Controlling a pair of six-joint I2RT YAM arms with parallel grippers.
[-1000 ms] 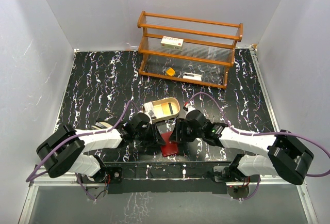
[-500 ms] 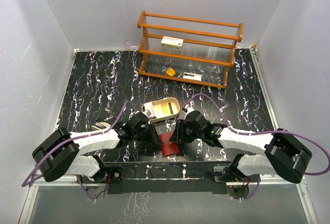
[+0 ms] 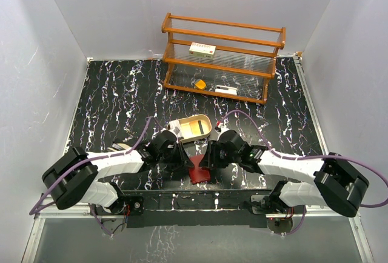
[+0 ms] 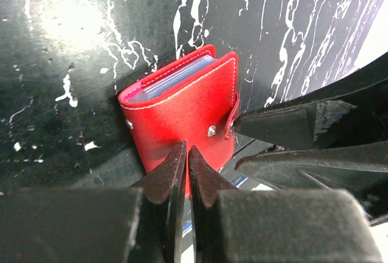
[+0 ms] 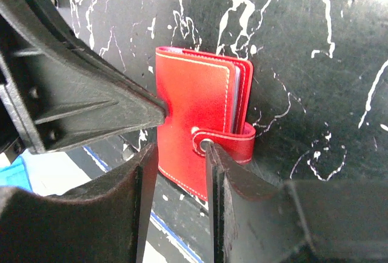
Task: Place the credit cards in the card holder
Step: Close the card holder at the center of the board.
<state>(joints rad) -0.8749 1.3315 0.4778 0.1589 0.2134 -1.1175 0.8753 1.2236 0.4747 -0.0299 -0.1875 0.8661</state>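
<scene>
Both arms are in low over the near edge of the black marbled table [image 3: 121, 93], wrists nose to nose. The card holder [image 4: 182, 117] sits between them on the table, folded up, red cover facing my left wrist camera, clear pockets just peeking out along its far edge. Its strap [image 5: 224, 139] is wrapped round and snapped down.

The left gripper [image 4: 185, 151] has its fingers pressed together, the tip right on the near edge of the cover. I can't tell whether any leather is nipped between them.

The right gripper [image 5: 179, 151] has its jaws partway apart, straddling the holder's lower edge on the snap side. One finger [image 5: 212, 166] touches the strap by the stud, but nothing is clamped that I can see.

Just beyond the grippers is the tan oval tray [image 3: 193, 117], with the credit cards [image 3: 195, 131] lying inside, a yellow one on top.
</scene>
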